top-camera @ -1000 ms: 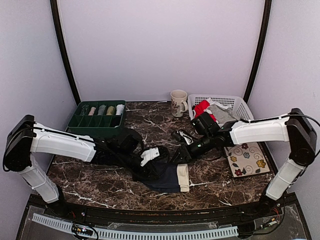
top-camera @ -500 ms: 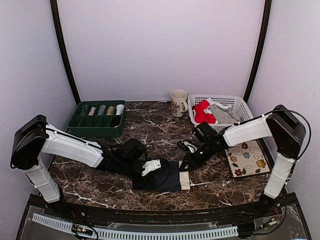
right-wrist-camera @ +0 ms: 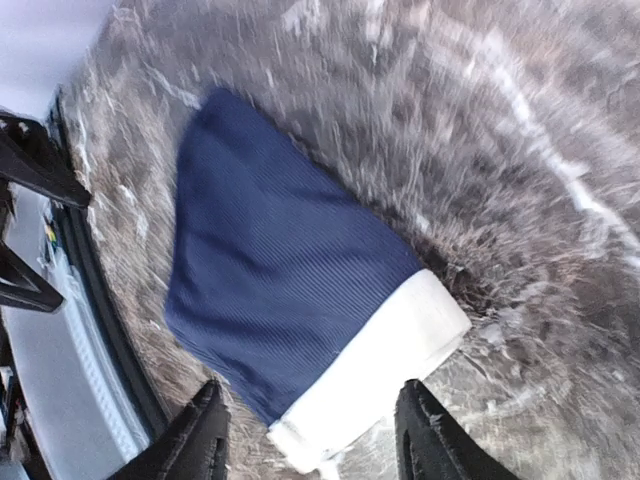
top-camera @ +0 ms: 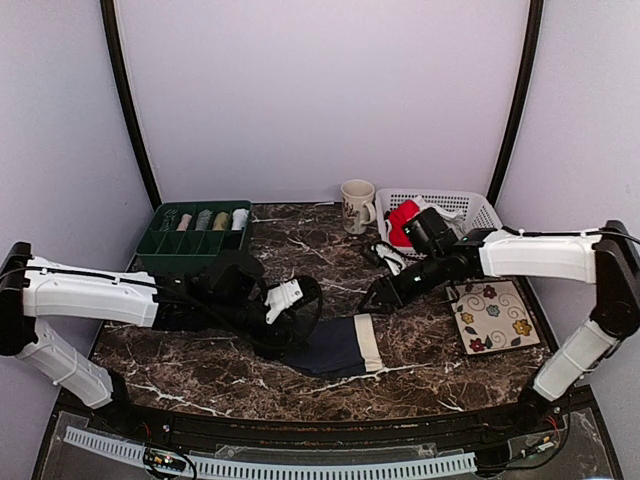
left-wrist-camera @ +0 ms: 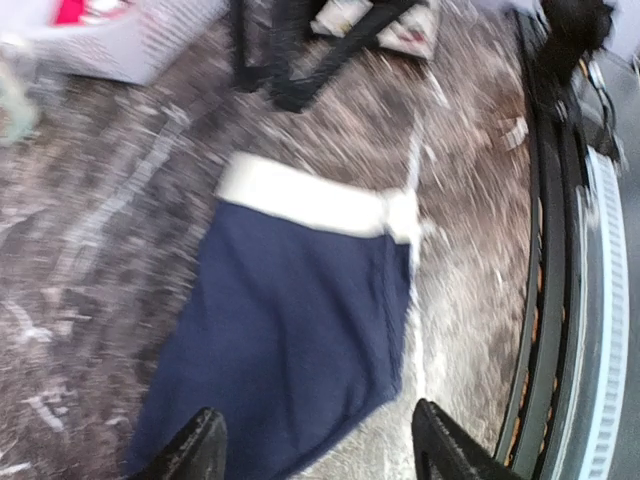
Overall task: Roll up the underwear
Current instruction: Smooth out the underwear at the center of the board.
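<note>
The navy underwear (top-camera: 335,350) lies flat on the marble table (top-camera: 200,365) at lower centre of the top view, the left gripper (left-wrist-camera: 315,455) over its left end, the right gripper (right-wrist-camera: 310,440) above its white waistband (top-camera: 370,343), both spread wide, pinching nothing

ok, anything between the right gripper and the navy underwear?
Nothing in the way: only bare marble table lies between the right gripper and the navy underwear. The top external view shows it.

The underwear (top-camera: 335,348) lies flat on the table (top-camera: 180,375). From it, the tray (top-camera: 165,262) sits at ten o'clock, the basket (top-camera: 478,210) at one.
</note>
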